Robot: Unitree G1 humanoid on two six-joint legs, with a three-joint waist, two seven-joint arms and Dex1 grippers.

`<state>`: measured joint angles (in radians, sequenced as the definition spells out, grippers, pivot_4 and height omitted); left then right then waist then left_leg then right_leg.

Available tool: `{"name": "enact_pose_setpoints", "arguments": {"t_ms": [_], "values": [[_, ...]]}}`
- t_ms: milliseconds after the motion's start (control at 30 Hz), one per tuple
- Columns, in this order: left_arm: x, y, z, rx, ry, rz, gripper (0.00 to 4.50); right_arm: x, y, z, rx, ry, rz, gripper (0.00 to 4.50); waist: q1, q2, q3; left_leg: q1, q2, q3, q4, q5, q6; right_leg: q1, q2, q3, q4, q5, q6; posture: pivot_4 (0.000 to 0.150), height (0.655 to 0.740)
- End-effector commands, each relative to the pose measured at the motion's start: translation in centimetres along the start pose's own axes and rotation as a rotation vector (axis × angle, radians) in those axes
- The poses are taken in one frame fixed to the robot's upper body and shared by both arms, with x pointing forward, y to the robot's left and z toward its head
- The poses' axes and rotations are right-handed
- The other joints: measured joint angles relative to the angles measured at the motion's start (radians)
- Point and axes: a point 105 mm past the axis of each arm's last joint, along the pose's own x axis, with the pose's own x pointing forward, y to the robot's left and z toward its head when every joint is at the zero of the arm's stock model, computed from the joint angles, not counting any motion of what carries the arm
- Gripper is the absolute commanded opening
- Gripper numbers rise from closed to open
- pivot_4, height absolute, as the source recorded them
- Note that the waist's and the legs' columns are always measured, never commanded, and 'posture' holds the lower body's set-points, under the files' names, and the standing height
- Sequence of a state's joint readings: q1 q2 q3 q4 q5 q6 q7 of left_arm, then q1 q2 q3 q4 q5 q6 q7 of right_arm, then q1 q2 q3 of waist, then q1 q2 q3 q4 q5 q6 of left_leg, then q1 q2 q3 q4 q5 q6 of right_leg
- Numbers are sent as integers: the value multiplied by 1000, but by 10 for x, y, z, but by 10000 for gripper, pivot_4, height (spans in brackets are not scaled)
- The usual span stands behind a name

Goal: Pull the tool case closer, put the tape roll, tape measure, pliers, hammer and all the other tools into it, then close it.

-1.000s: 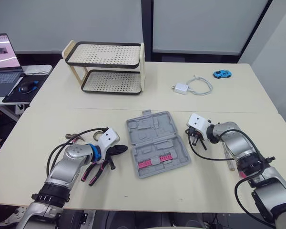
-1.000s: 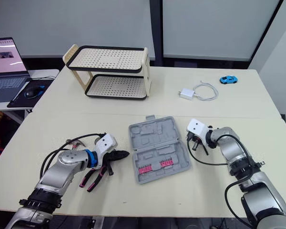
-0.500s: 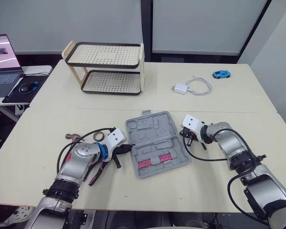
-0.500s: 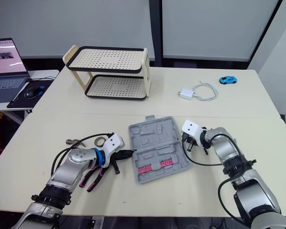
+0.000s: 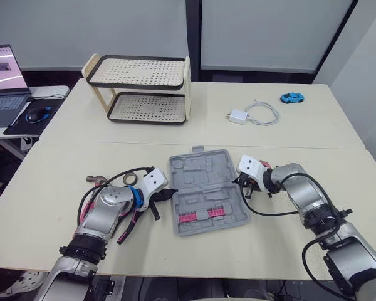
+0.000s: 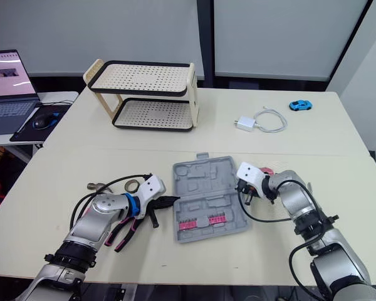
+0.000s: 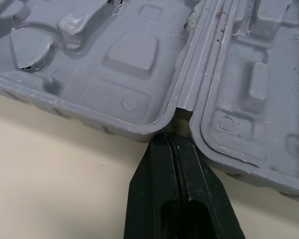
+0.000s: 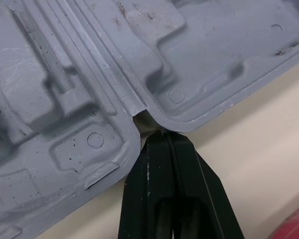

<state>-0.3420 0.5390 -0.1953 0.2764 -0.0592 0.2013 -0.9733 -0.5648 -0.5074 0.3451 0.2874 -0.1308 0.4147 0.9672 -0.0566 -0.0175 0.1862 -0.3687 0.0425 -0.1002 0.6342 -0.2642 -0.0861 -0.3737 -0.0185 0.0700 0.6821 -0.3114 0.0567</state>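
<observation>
your tool case (image 5: 207, 194) lies open and flat in the middle of the table (image 5: 282, 248), on the near half, between the two arms. it is grey plastic, two shallow halves joined by a ribbed hinge running across from side to side. both halves are moulded with empty recesses of different shapes. the near half carries a row of pink bits (image 5: 203, 214), and the far half has a small latch tab (image 5: 197, 149) on its outer edge. the wrist views show scuffs and dark specks on the plastic.

your left gripper (image 7: 175, 142) has its two black fingers pressed together with nothing between them, the tip set right at the notch where the hinge meets the case's left edge. your right gripper (image 8: 164, 135) is the same: fingers together, empty, tip at the hinge notch on the right edge.

the pliers (image 5: 126, 226), with pink and black handles, lie on the table under the left arm. the tape roll (image 5: 131, 179) sits just beyond that arm, outside the case. a red thing (image 6: 266, 170) shows just beside the right gripper.
</observation>
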Motion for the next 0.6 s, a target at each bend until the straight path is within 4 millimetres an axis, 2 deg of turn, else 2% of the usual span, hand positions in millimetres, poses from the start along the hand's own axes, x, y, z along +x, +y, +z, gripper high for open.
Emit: {"name": "enact_pose_setpoints", "arguments": {"t_ms": [33, 200, 367, 600], "values": [[8, -16, 14, 62, -30, -84, 0, -6, 11, 13, -5, -53, 39, 82, 0, 0, 0, 0, 0, 0, 0, 0, 0, 0, 0, 0, 0, 0, 0, 1500, 7350], [7, -27, 16, 81, -27, -138, 0, -17, 23, 9, 49, -54, 33, 82, 1, 0, 0, 0, 0, 0, 0, 0, 0, 0, 0, 0, 0, 0, 0, 1500, 7350], [9, -35, 17, 94, -26, -167, 0, -30, 43, -5, 134, -27, 19, 82, 5, 0, 0, -2, 0, -2, 0, 0, 0, 0, 0, -1, 0, 0, 0, 1500, 7350], [8, -49, 8, 97, 10, -230, 0, -43, 71, -17, 220, 6, 25, 82, 7, 0, 0, -1, 0, -2, 0, 0, 0, 0, 0, -1, 0, 0, 0, 1500, 7350]]}}
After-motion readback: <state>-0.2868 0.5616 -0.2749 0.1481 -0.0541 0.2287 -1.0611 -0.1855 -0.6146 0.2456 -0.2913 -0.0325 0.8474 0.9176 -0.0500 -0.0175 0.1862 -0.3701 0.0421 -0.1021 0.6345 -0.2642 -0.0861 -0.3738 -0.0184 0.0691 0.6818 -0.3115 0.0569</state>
